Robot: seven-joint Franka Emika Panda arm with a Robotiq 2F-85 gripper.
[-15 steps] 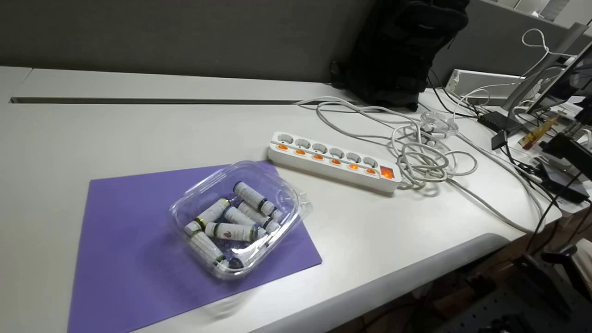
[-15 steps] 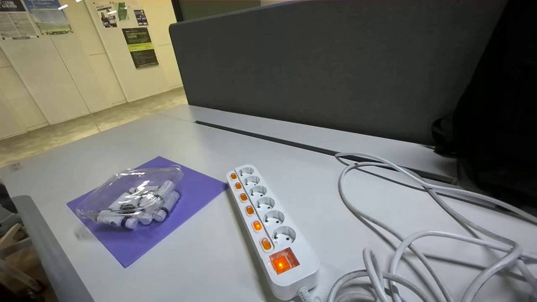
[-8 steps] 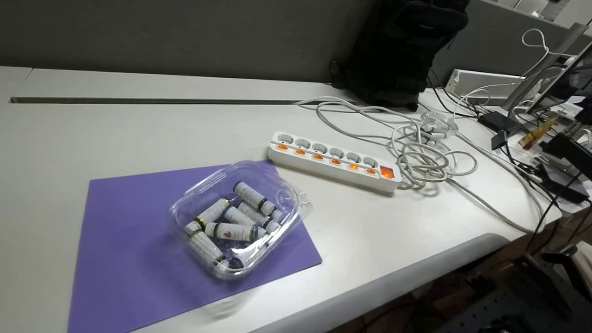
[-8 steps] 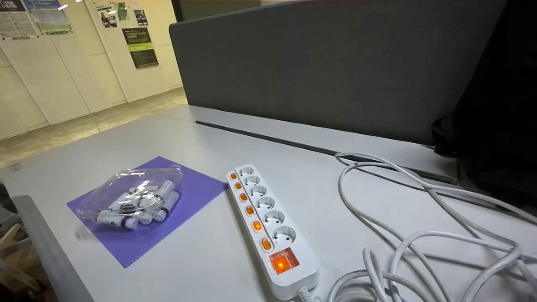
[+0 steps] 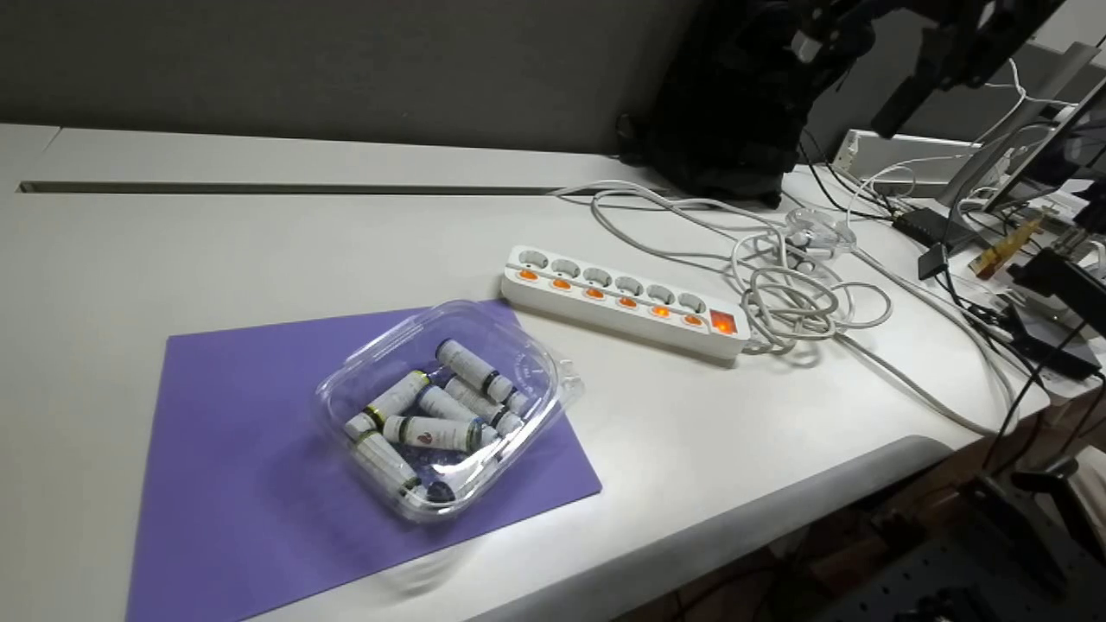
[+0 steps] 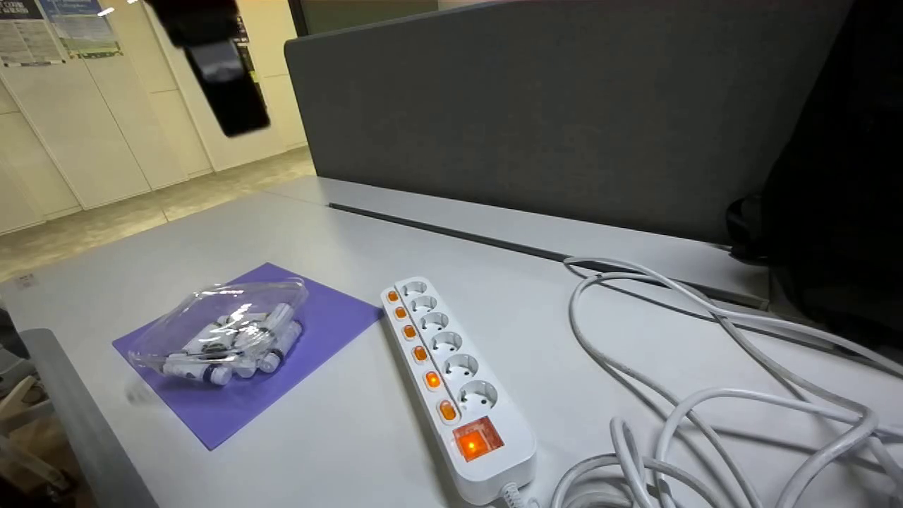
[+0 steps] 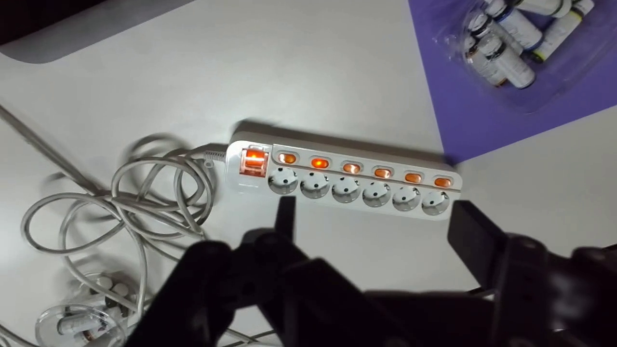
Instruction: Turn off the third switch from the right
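Observation:
The long white power strip (image 5: 613, 320) lies on the table with a row of small orange rocker switches. Third from the right among these is an orange switch (image 5: 627, 301), also in the wrist view (image 7: 352, 168). A brightly glowing small switch (image 5: 661, 311) is beside it, third when the large red main switch (image 5: 723, 322) is counted; it glows too in the wrist view (image 7: 320, 163). My gripper (image 7: 374, 201) is open and empty, high above the strip. One blurred finger (image 5: 903, 104) shows in an exterior view and one finger (image 6: 243, 106) in an exterior view.
A clear box (image 5: 458, 320) of small white bottles stands on a purple mat (image 5: 233, 415) next to the strip. Coiled pale cables (image 5: 804, 302) lie at the strip's main-switch end. A black backpack (image 5: 734, 95) and dark partition (image 5: 346, 69) stand behind.
The arm and gripper have come into view at the top of both exterior views, where neither showed before. The strip, its lit switches, the box and the mat are unchanged.

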